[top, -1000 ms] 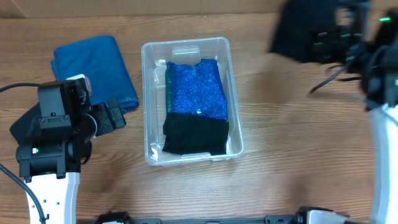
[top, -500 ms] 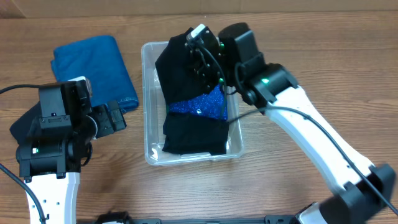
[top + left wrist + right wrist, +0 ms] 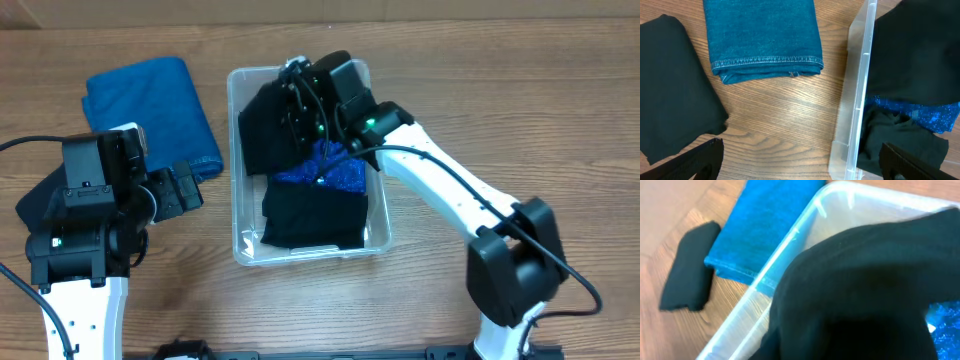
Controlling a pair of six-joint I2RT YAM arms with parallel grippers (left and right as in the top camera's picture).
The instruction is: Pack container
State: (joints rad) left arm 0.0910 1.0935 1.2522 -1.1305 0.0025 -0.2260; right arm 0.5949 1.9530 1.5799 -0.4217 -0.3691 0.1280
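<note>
Two cloths already in container, mid-table: sparkly blue cloth in the middle, packed black cloth at the near end. Far end open, likely meant for a third piece.

Right gripper above that far end, opening to let go of black cloth. Jaws buried in fabric. Cloth inside the left rim. Right arm stretched long from the near right corner, wrist tipped down toward the bin.

Left gripper spread wide, holding nothing, raised beside container's left wall and out of the way. Blue denim cloth and spare black cloth on the left, near that arm, presumably next in line.
</note>
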